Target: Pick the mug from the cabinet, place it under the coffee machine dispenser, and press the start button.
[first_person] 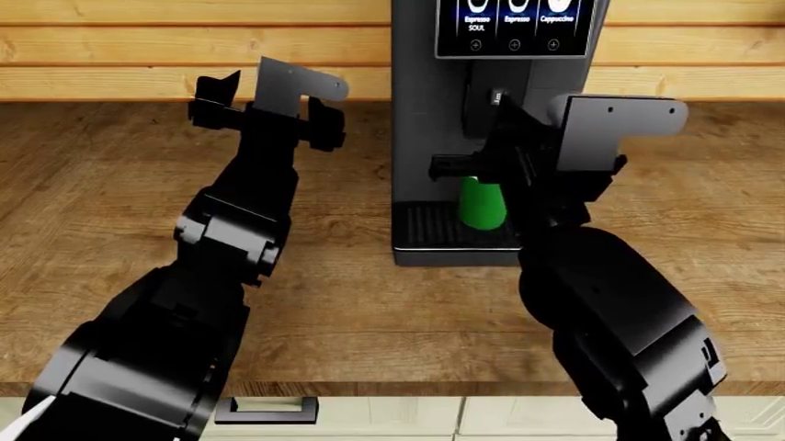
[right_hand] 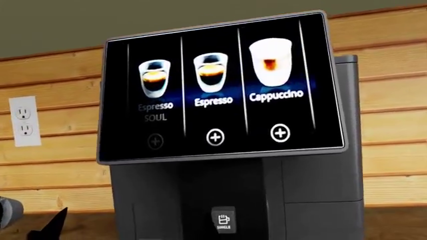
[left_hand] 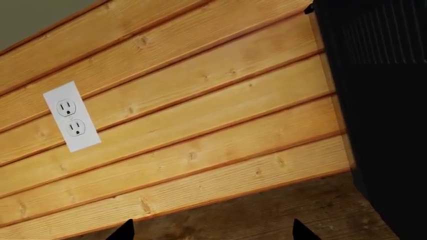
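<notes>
The green mug (first_person: 481, 204) stands upright on the ribbed drip tray (first_person: 429, 225) of the dark grey coffee machine (first_person: 424, 110), under the black dispenser (first_person: 483, 108). My right gripper (first_person: 497, 170) hovers just above the mug, close to the machine's front, open and empty. One of its fingers (first_person: 448, 165) sticks out to the left. The right wrist view shows the dispenser block (right_hand: 223, 220) with its white mark, and the drink screen (right_hand: 220, 90) above it. My left gripper (first_person: 270, 108) is raised near the wall left of the machine. It is open and empty (left_hand: 213, 234).
A wood-plank wall (left_hand: 200, 115) with a white outlet (left_hand: 72, 116) rises behind the wooden counter (first_person: 110, 211). The machine's side (left_hand: 380, 100) is close to my left gripper. The counter's front edge, with a drawer handle (first_person: 264, 410) below it, is near the robot.
</notes>
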You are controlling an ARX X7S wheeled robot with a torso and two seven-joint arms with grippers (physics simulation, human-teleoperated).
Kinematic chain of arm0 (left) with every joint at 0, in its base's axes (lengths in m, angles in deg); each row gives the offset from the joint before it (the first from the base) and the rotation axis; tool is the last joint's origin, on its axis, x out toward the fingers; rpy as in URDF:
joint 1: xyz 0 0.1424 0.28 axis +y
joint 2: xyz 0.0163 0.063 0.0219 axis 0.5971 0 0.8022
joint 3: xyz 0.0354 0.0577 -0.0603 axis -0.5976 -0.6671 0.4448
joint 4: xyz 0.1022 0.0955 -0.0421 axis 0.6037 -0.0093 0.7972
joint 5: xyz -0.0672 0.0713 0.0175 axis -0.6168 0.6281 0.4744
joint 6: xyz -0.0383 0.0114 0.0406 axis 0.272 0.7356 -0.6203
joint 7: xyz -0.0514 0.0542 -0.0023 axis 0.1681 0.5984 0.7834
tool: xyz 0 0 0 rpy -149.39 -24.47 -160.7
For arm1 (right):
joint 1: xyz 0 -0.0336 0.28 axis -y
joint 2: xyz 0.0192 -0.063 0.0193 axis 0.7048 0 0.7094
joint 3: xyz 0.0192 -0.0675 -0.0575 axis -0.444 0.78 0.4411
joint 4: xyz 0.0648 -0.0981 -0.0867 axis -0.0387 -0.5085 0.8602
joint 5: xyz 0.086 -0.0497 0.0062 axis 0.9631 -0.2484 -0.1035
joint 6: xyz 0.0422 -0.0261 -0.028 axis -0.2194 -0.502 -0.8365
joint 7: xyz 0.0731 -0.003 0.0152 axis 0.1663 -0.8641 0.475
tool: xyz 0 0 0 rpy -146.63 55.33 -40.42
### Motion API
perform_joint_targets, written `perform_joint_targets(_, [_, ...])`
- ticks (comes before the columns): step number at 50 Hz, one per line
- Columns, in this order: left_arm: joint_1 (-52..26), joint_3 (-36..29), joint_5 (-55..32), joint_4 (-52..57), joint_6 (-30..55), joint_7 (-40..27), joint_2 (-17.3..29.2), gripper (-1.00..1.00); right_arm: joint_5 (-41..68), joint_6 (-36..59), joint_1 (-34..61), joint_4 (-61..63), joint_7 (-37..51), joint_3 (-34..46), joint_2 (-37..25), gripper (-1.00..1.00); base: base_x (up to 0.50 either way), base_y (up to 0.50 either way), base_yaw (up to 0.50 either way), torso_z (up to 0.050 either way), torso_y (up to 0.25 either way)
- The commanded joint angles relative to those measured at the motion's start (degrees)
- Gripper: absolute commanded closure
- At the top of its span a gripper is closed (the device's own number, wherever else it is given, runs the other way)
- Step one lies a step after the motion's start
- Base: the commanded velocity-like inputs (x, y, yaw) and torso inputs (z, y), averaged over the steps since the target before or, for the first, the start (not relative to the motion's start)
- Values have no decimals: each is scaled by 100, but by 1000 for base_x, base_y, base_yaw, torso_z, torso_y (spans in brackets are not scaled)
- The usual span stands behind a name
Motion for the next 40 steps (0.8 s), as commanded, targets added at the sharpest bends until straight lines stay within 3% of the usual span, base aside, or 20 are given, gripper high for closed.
perform_joint_targets(1, [-4, -9, -3, 0, -7, -2, 0, -100, -35, -40, 29, -223, -4, 37, 27, 100, 0, 0, 0, 0, 0])
perform_joint_targets(40, [-5, -85, -47, 0, -28, -12, 0, -100, -124, -218, 455, -1364, -257, 144, 156, 100, 0, 0, 0, 0, 0])
